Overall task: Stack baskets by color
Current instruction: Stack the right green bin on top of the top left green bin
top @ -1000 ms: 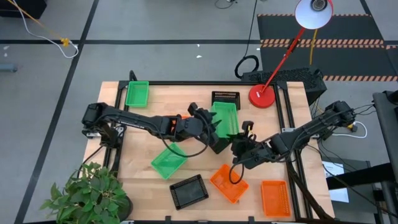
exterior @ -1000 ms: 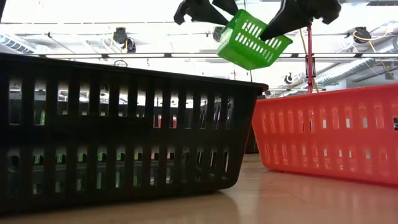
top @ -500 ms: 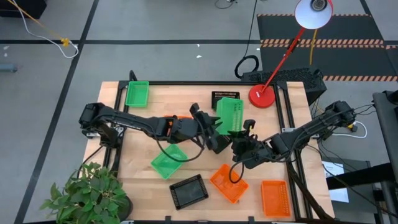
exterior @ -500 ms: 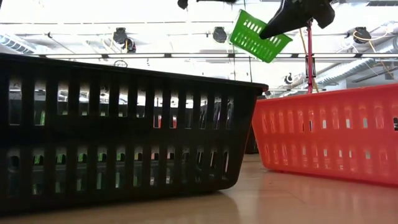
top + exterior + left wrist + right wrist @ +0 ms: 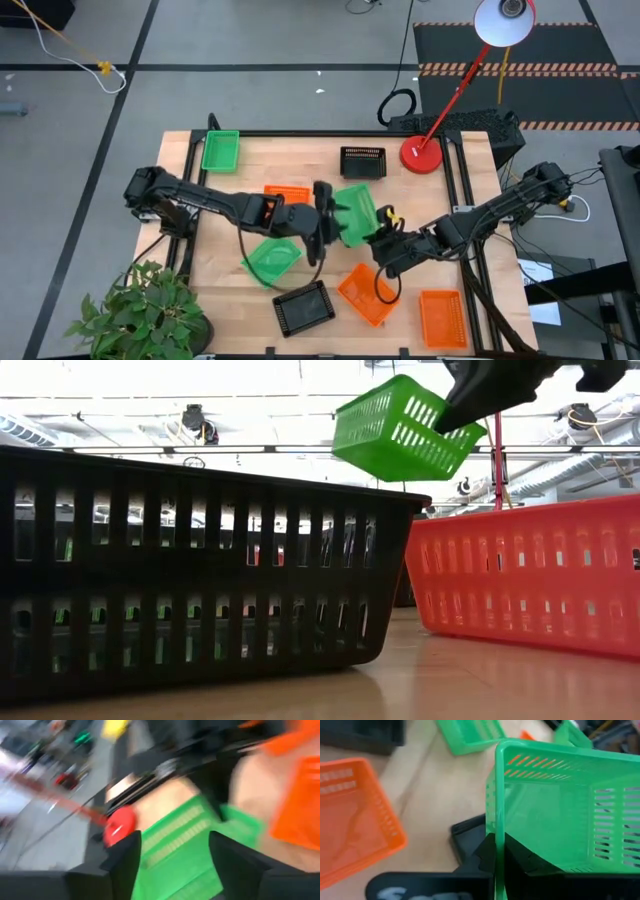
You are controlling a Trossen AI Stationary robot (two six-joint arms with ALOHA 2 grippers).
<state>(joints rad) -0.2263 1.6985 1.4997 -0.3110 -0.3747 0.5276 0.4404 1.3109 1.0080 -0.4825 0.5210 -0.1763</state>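
Note:
A green basket (image 5: 352, 205) hangs tilted over the middle of the table, with my right gripper (image 5: 385, 232) shut on its right side. The low view shows the basket (image 5: 395, 425) high up, with the right gripper (image 5: 480, 390) beside it. My left gripper (image 5: 325, 215) stands open just left of the basket. In the left wrist view the basket (image 5: 180, 850) shows beyond the gap, and I cannot tell whether a finger touches it. On the table rest two green baskets (image 5: 272, 258) (image 5: 220, 150), three orange ones (image 5: 366, 293) (image 5: 441, 318) (image 5: 287, 192) and two black ones (image 5: 303, 305) (image 5: 362, 160). My right gripper pinches one side wall of the green basket at its rim (image 5: 496, 827), one finger inside the basket and one outside. The fingers come from the table's right side, slanting down. The basket is lifted clear and tilted, its open top facing partly sideways.
A red round lamp base (image 5: 422, 153) stands at the far right, its stem slanting up to a white shade. A potted plant (image 5: 140, 310) sits off the near left corner. Bare wood lies along the far edge between the green and black baskets.
My left gripper has let go of the green basket, rolled, and drawn back a little toward the table's near edge. My right gripper has kept its place but rolled, so the basket has swung round and now hangs from it alone, tipped another way.

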